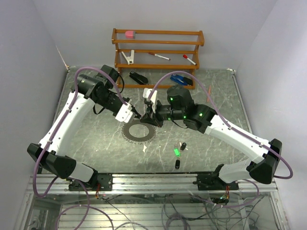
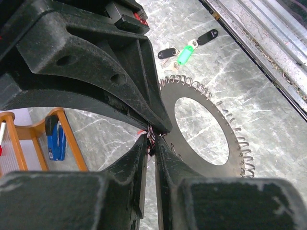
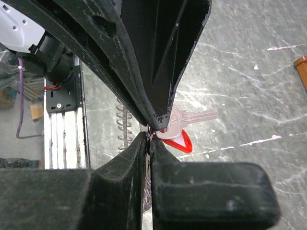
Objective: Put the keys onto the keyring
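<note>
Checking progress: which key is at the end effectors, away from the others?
The red key, at the right end effector; the green key and two black keys lie apart.

No text, label, brand, number or sign is showing legibly in any of the three views.
</note>
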`<action>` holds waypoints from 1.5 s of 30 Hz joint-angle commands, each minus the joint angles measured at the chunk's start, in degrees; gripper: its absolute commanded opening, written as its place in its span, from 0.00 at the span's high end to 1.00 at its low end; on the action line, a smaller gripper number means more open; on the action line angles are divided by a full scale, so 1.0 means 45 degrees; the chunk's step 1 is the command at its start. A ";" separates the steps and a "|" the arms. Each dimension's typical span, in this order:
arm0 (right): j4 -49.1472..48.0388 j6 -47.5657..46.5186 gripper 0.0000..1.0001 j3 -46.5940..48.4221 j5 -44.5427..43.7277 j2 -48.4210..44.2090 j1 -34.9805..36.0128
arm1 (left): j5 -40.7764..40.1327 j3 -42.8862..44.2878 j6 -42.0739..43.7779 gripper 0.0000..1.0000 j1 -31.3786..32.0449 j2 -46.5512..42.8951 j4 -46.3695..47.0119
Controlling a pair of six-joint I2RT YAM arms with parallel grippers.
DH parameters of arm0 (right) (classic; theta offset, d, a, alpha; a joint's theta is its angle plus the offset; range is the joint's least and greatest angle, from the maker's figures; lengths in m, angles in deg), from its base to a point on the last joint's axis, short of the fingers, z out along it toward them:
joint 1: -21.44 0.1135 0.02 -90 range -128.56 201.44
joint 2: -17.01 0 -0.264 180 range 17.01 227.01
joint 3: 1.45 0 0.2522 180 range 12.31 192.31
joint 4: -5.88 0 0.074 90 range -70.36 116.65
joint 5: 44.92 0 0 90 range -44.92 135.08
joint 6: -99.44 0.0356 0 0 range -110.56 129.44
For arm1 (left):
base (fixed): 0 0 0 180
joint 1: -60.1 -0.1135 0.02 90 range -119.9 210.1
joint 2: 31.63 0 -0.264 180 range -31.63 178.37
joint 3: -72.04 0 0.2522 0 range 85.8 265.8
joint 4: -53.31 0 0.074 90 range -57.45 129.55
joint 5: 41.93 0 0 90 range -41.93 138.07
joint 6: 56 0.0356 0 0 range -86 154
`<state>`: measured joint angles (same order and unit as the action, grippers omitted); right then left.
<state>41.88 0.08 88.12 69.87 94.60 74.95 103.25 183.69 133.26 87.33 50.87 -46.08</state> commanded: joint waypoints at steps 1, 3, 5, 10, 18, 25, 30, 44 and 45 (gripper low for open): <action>-0.0505 0.0201 1.00 -0.0076 0.0376 -0.0354 0.0083 | -0.0014 0.0293 0.0221 0.81 0.0064 0.0143 0.0379; -0.0528 0.0206 1.00 -0.0106 0.0376 -0.0375 0.0088 | -0.0021 0.0291 0.0303 0.82 0.0054 0.0162 0.0343; -0.0553 0.0224 1.00 -0.0127 0.0376 -0.0384 0.0095 | 0.0011 0.0315 0.0319 0.83 0.0059 0.0181 0.0363; -0.0630 0.0301 1.00 -0.0198 0.0314 -0.0471 0.0089 | -0.0006 0.0336 0.0436 0.84 0.0064 0.0153 0.0483; -0.1160 0.0604 1.00 -0.0538 0.0213 -0.0677 0.0095 | -0.0399 -0.0319 0.1292 0.88 0.0064 -0.0307 0.0558; -0.2123 0.1308 1.00 -0.1030 -0.0063 -0.0918 0.0085 | -0.0850 -0.1544 0.1425 0.93 0.0063 -0.1123 0.1833; -0.2726 0.1935 1.00 -0.1290 -0.0426 -0.1065 0.0080 | -0.1273 -0.2118 0.1008 0.93 0.0064 -0.1392 0.2736; -0.4702 0.3056 1.00 -0.2318 -0.1513 -0.1566 0.0082 | -0.1199 -0.2173 0.0382 0.87 0.0059 -0.1536 0.3329; -0.4883 0.3126 1.00 -0.2433 -0.1598 -0.1604 0.0090 | -0.1267 -0.2081 0.0327 0.83 0.0063 -0.1524 0.3284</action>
<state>27.94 11.60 78.39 63.80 89.70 75.13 98.38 173.44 135.91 87.33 44.61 -32.50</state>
